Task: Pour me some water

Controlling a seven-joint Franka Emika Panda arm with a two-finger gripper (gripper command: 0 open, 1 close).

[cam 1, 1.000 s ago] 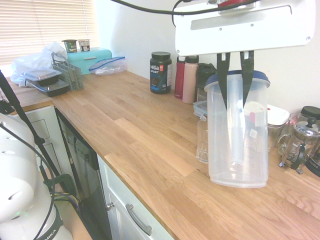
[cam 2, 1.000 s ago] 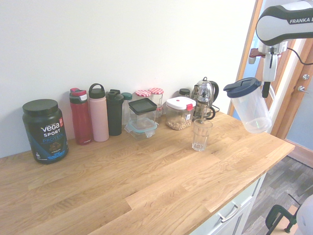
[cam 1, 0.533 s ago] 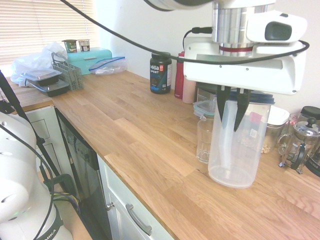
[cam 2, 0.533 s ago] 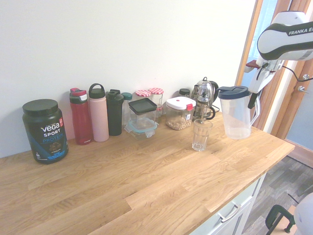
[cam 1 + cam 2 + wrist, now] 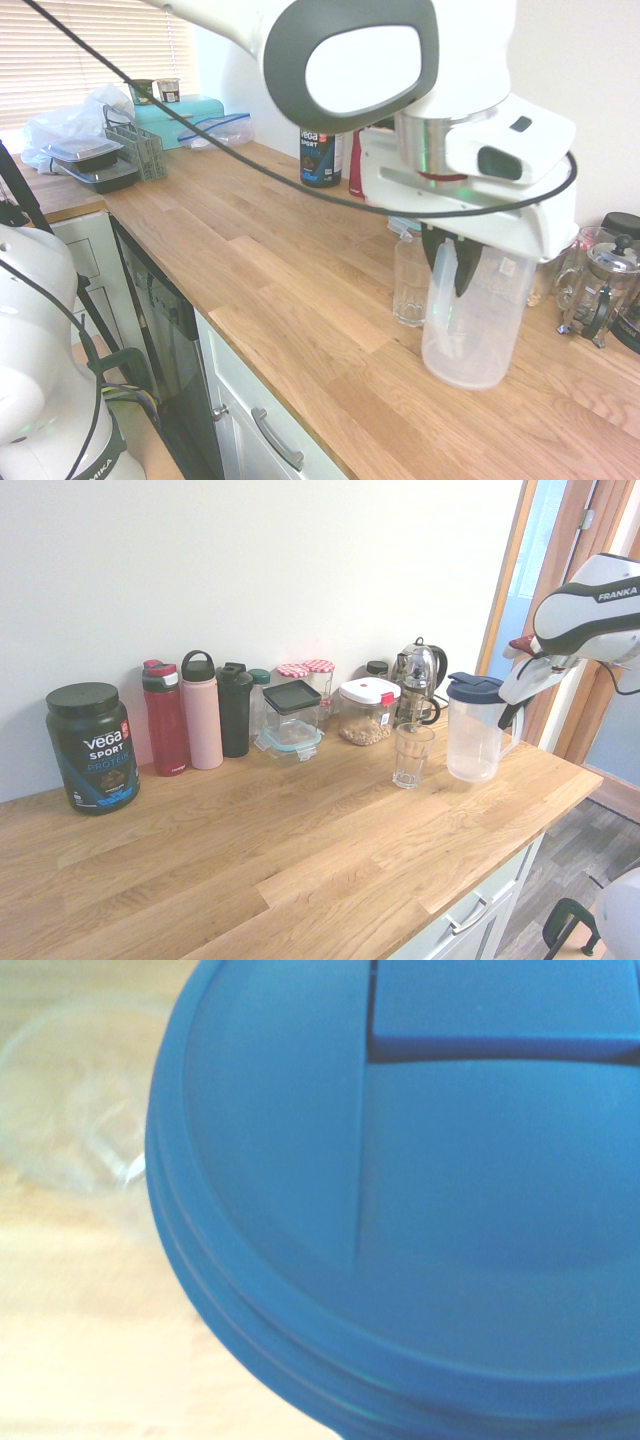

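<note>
Down from the air and level again, jug (image 5: 473, 730) now just beside the glass (image 5: 412, 754) on the counter (image 5: 300, 860). Gripper (image 5: 518, 708) clamped on its handle. Looks empty; pouring probably over.

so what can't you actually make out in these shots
- Whether the pitcher holds any water: its clear wall shows no waterline in either exterior view.
- The hand grip on the handle: the arm's white body covers it in the first exterior view; small and side-on in the second.
- The glass: blurred in the wrist view, where the blue lid fills most of the frame.
- Whether the pitcher base touches the counter: unclear.
</note>
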